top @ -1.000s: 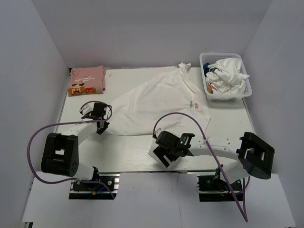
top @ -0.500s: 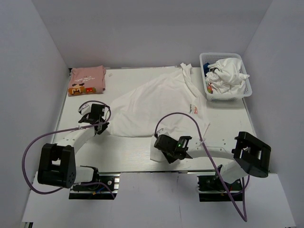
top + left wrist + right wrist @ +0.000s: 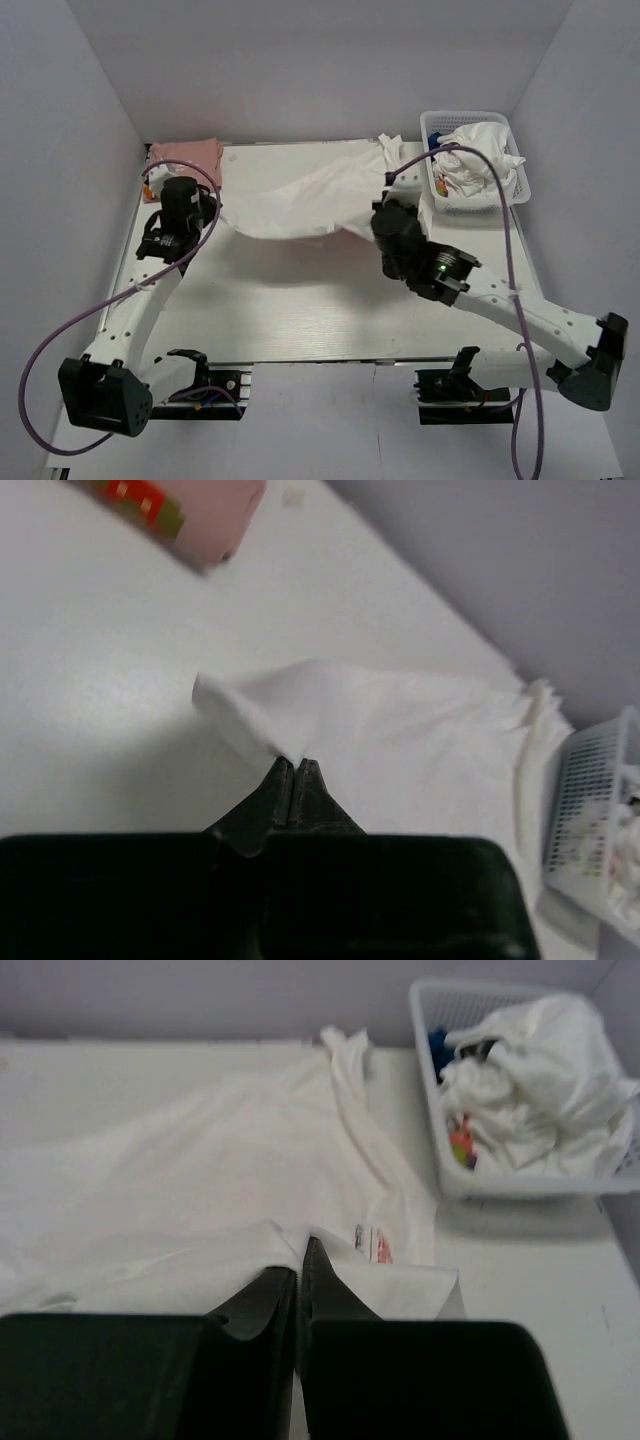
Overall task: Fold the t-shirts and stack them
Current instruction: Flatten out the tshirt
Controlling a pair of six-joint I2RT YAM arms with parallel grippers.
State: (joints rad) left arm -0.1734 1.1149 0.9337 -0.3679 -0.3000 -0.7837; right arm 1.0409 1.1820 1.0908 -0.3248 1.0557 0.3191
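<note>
White t-shirt (image 3: 310, 190) being lifted by its near hem
The hem, flat a second ago, is being carried toward 12 o'clock, with the left gripper (image 3: 293, 765) and the right gripper (image 3: 300, 1252), lately apart, both clamped on it; a spreading-out is judged begun, while the pink t-shirt (image 3: 186, 152) is lying folded at 10 o'clock

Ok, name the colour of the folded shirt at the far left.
The folded shirt is pink; top external view shows it best.
</note>
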